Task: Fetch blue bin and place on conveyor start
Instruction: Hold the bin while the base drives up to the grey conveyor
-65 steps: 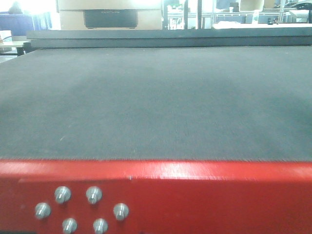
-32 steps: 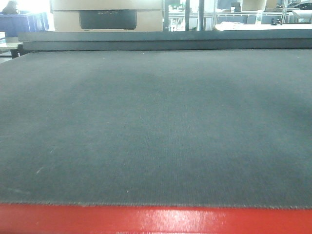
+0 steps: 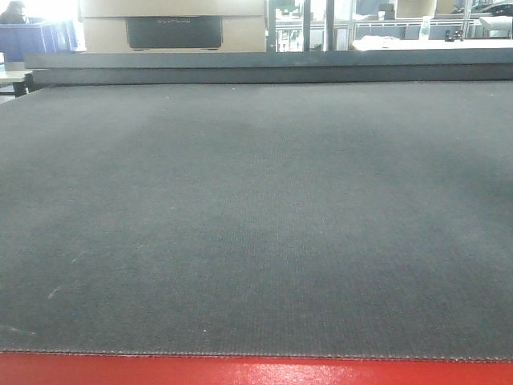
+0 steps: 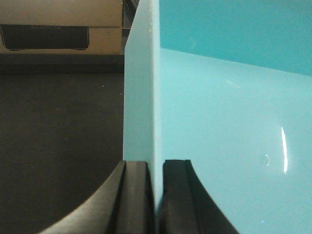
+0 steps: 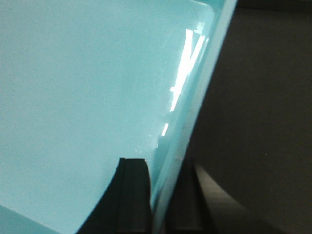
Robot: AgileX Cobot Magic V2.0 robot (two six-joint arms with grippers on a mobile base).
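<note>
The left jaws were pinched on one wall of the blue bin. Their two black pads sat one on each face of the thin aqua wall, whose edge ran straight up between them. The right jaws were likewise clamped on a wall of the same bin, again with two dark pads, one on the inner face and one on the outer. That made two pairs of jaws, four pads in all, and one bin held between them.

The parts of the bin's inside that the wrist views showed were smooth, glossy aqua plastic with a few white streaks of reflected light. The rest of its inside was out of frame.

On the outer side of each gripped wall lay the dark grey belt of the conveyor start. It appeared to the left of the wall in the left wrist view and to the right in the right wrist view, so the bin was over the belt. I could not tell whether its base touched it.

In the front view the single belt filled nearly the whole frame, with one red edge strip along its near end. Past the far end stood one tan box with a dark panel, and some dark blue bins were at the far left.
</note>
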